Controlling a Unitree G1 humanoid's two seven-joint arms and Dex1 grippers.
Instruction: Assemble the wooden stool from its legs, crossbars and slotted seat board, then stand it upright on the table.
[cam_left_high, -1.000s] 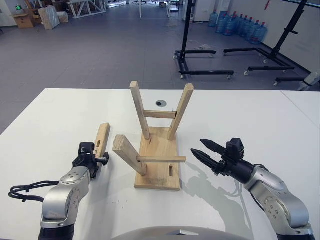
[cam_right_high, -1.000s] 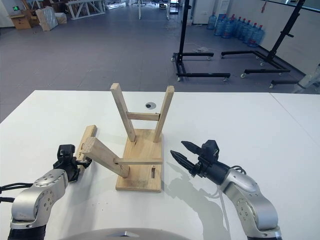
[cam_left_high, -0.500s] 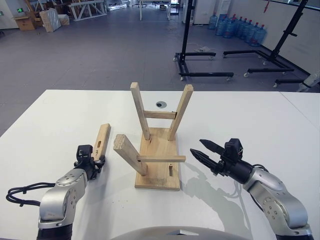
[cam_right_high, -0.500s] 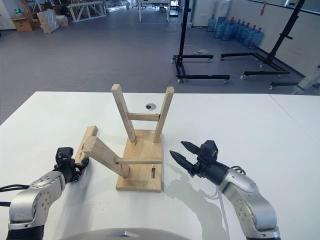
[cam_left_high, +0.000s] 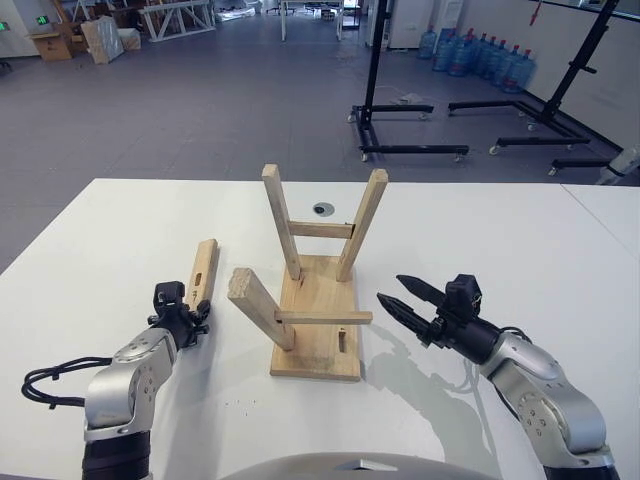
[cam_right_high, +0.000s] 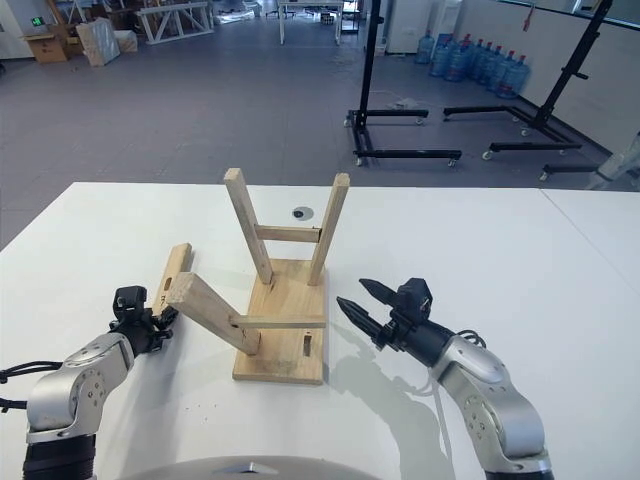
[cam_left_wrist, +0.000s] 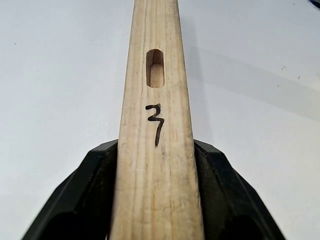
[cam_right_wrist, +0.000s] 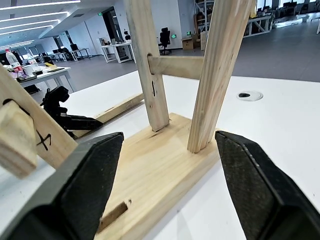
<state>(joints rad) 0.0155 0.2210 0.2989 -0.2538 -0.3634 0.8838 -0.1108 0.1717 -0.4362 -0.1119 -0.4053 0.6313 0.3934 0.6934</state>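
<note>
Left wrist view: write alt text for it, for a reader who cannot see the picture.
The left hand grips a pale wooden leg, with one black finger pressed against each long side. The leg runs away from the camera over the white table, with an oblong slot cut in its upper face and a dark handwritten mark between the slot and the hand.

Seat board (cam_left_high: 315, 352), upright legs (cam_left_high: 283, 225) and the loose leg (cam_left_wrist: 157, 150) at its 9 o'clock: pale bare wood, grainy, matt. Table (cam_left_high: 520, 230): smooth white. Right gripper (cam_left_high: 390, 289) fingers (cam_right_wrist: 85, 185): matt black plastic.
</note>
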